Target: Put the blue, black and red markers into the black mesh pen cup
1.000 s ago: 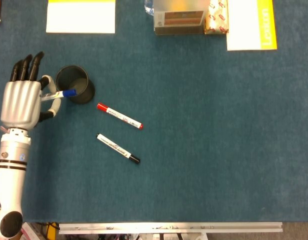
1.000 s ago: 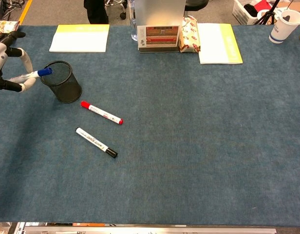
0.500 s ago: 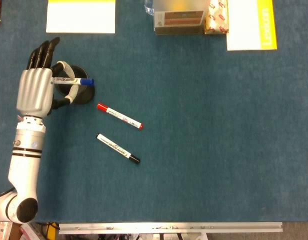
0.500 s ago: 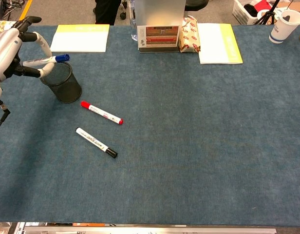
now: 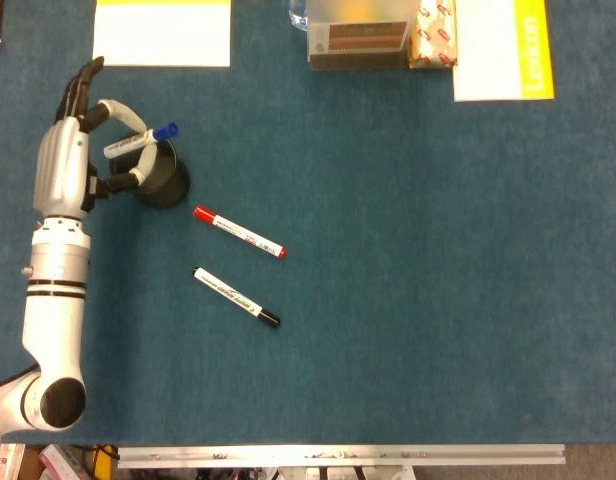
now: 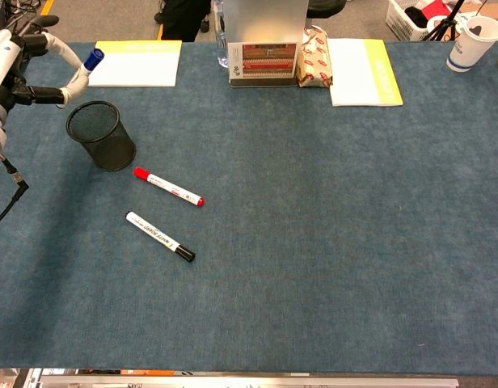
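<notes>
While the left hand point(image 5: 66, 170) is pinching the blue marker point(image 5: 140, 143), it has been lifting and tilting it, cap up, over the black mesh pen cup point(image 6: 101, 134) (a second ago it lay level). A drop is looking close. The red marker point(image 5: 239, 232) and black marker point(image 5: 236, 296) are lying on the table point(image 5: 438, 280); the right hand is showing nowhere.

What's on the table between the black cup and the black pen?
The red marker lies between the black mesh pen cup and the black marker, clearest in the chest view.
</notes>
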Controlling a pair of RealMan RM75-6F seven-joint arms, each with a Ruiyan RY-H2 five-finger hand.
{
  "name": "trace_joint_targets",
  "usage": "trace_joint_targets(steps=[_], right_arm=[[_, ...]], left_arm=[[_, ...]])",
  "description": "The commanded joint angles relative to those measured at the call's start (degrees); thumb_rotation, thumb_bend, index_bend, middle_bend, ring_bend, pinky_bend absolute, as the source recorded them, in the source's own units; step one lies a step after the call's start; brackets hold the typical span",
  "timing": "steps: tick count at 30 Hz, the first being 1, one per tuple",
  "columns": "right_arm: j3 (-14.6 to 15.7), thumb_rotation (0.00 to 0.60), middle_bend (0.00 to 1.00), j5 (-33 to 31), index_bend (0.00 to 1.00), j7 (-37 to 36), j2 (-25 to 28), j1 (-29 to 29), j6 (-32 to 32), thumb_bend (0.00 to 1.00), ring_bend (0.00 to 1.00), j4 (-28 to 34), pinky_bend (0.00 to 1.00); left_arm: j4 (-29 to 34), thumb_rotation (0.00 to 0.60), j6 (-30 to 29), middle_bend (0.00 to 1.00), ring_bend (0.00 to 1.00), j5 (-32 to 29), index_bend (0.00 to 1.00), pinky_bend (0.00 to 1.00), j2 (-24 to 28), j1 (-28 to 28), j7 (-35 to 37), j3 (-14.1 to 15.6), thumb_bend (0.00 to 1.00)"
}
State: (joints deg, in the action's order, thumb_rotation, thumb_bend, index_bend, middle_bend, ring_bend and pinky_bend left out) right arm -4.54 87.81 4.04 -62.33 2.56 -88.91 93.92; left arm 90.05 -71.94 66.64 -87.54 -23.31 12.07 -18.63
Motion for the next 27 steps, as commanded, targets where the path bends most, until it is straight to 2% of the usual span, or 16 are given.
trace_joint_targets(steps=[1,8,27], right_arm=[[0.01,0.6,0.32,-0.02,0.34,-0.02,0.0,0.02,0.07,0.0,0.42,-0.05,0.64],[0.15,0.6,0.32,0.22,0.34,0.03,0.01,0.1,0.15,0.0,0.42,-0.11,0.64],[0.13,0.6,0.32,0.14,0.34,-0.13,0.06,0.18,0.22,0.0,0.42,-0.22,0.64]], left_arm=[[-2.19,0.6,1.41,0.07,0.0,-1.16,0.56,0.09,-0.91,-0.1,4.4,-1.47,0.36],[-5.1,0.6,2.36,0.08,0.0,-2.5,0.57,0.09,-2.53,-0.16,8.16,-2.16,0.36],[-11.9,0.6,0.67,0.09,0.0,0.3,0.59,0.09,-7.18,0.68,18.16,-2.06,0.37]])
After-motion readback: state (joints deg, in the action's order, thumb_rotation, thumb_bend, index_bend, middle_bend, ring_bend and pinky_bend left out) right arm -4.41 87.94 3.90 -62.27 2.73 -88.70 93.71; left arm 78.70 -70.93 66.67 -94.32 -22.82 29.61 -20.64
